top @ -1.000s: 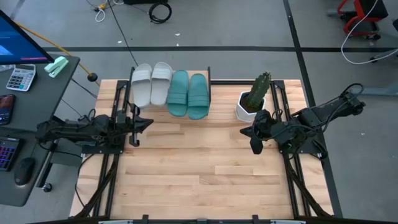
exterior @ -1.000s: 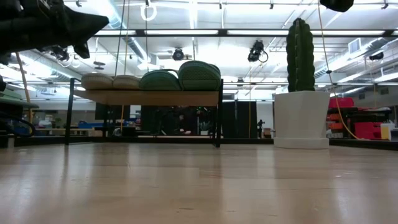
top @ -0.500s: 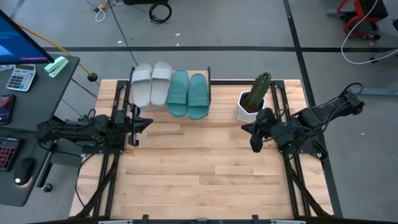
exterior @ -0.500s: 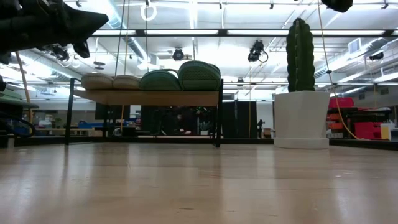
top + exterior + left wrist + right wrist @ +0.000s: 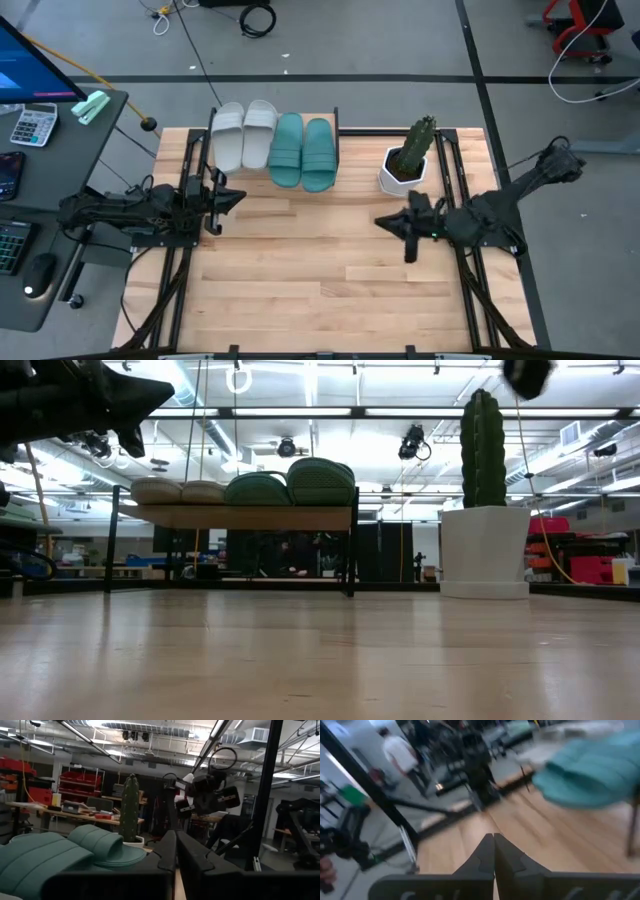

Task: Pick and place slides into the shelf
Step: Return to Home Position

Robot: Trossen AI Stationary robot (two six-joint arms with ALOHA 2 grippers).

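Rubber on the rack, all four pieces: the two pale grey-white slides (image 5: 228, 138) with wide straps lie side by side at the left end of the low wooden-topped, black-legged shelf (image 5: 245, 517). The two teal slides (image 5: 318, 155) sit right beside them, filling the right end. The whole row stands at the far left of the slatted wooden tabletop (image 5: 320, 270). From table height the rightmost teal one rides a little higher than its partner.

The left gripper (image 5: 236, 197) hovers just near of the shelf at the table's left edge, fingers pressed together on nothing. The right gripper (image 5: 382, 222) hangs over the right half of the boards, near of the green cactus in its white pot (image 5: 405, 160), and it too is closed and empty.

The placing looks finished, with only the arms left to park. Should a slide need nudging, these look light and soft, bendy through the sole, with ribbing that ought to give decent friction. The wide strap seems the best place to pinch, or failing that the sole's side edge. A hard squeeze would likely just fold the rubber rather than harm it
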